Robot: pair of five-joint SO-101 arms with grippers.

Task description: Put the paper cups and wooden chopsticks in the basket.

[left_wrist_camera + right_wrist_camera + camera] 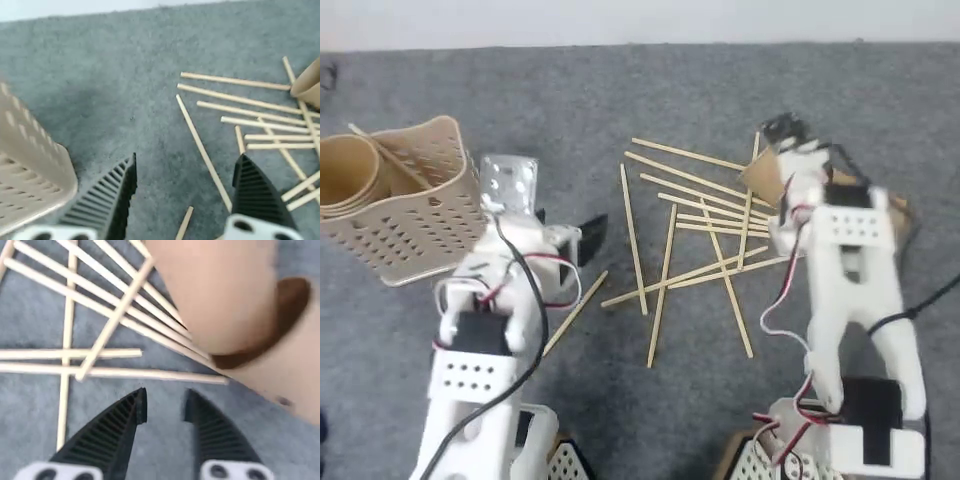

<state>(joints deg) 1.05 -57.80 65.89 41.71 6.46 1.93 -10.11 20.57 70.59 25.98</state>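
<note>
Grey matting (pixel 620 110) is strewn with chopsticks (pixel 700 220); the left gripper (pixel 188 162) and right gripper (pixel 165 395) are held spread, empty. The tipped cup (pixel 220 295) beside the latter may be nudged rolling away.

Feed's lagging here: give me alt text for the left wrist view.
The left claw hangs open over grey carpet. Wooden chopsticks lie scattered ahead, a paper cup edge among them, and the beige basket corner beside one finger.
</note>
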